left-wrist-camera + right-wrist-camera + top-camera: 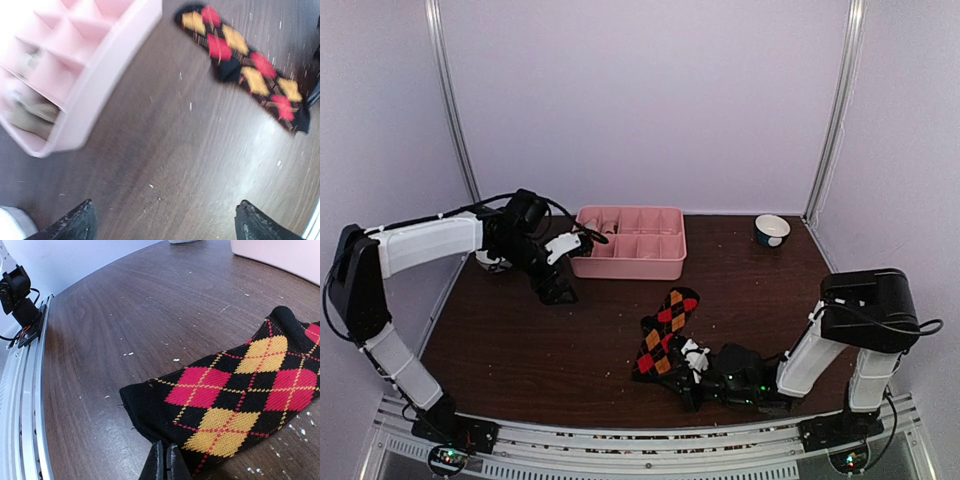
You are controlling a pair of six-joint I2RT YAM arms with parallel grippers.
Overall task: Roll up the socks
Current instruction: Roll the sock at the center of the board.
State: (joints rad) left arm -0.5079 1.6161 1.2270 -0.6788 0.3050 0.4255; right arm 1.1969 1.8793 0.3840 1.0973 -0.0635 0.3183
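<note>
**A:** Where is the sock, and what are the claws doing?

**B:** A black sock (667, 335) with red and orange diamonds lies flat on the dark table (520, 345). It sits in front of the pink tray (625, 268) and apart from it. The right claw (165, 464) is low on the table, its fingers pressed together right at the sock's near edge. I cannot tell whether any cloth is caught between them. The left claw (165, 227) hangs beside the tray with its fingers spread wide, holding nothing.

**A:** What could go wrong from here?

**B:** I think the main risk is a weak pinch. If the right claw has only the thin hem, or nothing at all, the cloth may slip out once rolling begins. The sock would then slide along the smooth wood and not curl over. Nothing pins the far end, so it may drag or bunch crookedly. The left claw is well away, so it offers no help unless it crosses over.
</note>
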